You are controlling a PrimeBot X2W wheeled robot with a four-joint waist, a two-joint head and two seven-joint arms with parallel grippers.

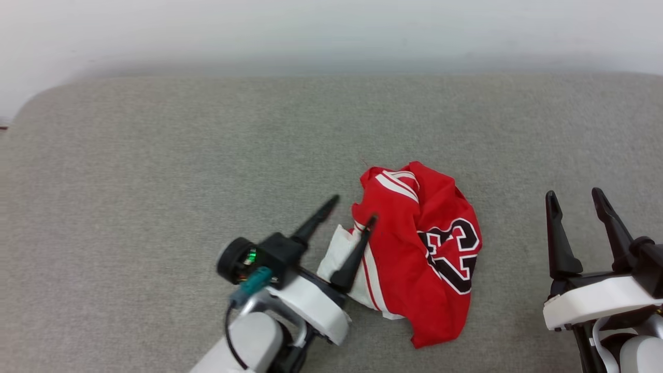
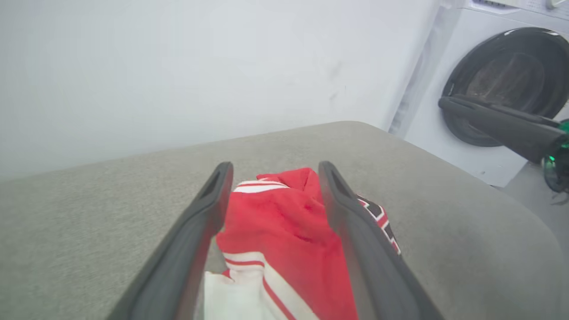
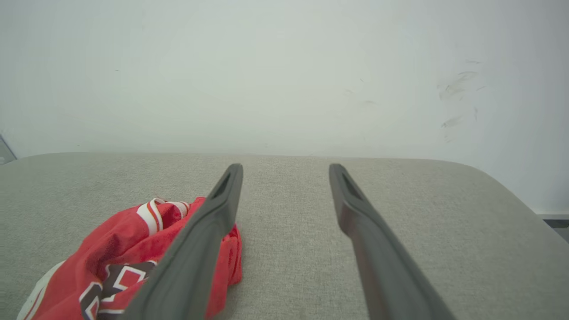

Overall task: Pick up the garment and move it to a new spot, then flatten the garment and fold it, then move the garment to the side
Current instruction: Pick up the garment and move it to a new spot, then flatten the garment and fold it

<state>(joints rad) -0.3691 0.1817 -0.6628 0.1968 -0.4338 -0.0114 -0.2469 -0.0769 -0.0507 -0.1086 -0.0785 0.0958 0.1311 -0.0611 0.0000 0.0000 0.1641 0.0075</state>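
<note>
The garment (image 1: 424,248) lies crumpled in a heap on the grey padded surface (image 1: 155,181), red with a white sleeve part, striped trim and a black "23" facing up. My left gripper (image 1: 354,208) stands open at the heap's left edge, one finger over the white and red cloth, the other over the bare surface. In the left wrist view the garment (image 2: 275,235) lies between and below the spread fingers (image 2: 200,231). My right gripper (image 1: 575,198) is open to the right of the garment, apart from it, with nothing between its fingers. The right wrist view shows the garment (image 3: 124,249) at lower left.
A white wall (image 1: 331,31) runs behind the far edge of the surface. A white washing machine (image 2: 489,89) with a dark round door stands past the surface's right end in the left wrist view. My right gripper's finger (image 2: 498,124) crosses in front of it.
</note>
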